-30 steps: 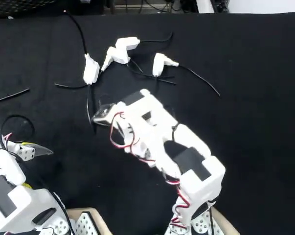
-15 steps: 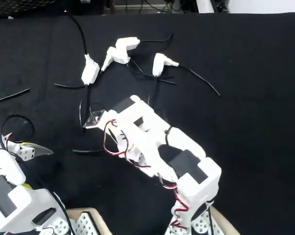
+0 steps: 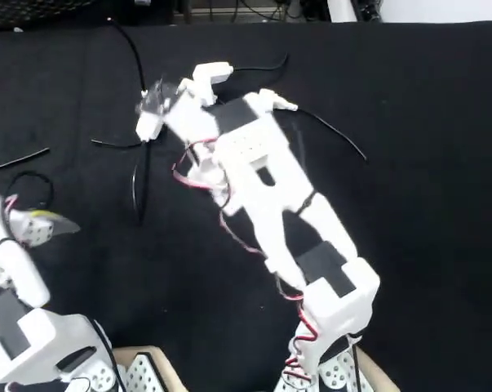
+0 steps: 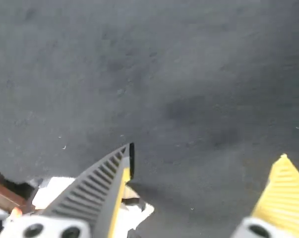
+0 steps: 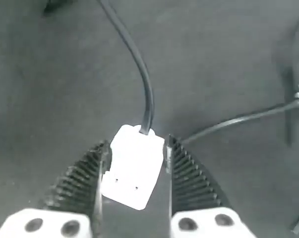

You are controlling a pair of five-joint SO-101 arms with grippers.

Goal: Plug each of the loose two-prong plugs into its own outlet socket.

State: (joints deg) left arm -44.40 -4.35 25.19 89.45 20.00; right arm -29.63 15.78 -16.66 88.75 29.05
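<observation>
Overhead, three white plugs [image 3: 214,72] show; right pincer [image 5: 137,144] flanks one, grip unclear; left pincer [image 4: 207,150] released.

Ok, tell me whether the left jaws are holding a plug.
No, the left jaws stand wide apart with just the black table showing between them.

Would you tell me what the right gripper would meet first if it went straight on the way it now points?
Most likely the white plastic block on a black cable, lying between the right gripper's fingers.
</observation>
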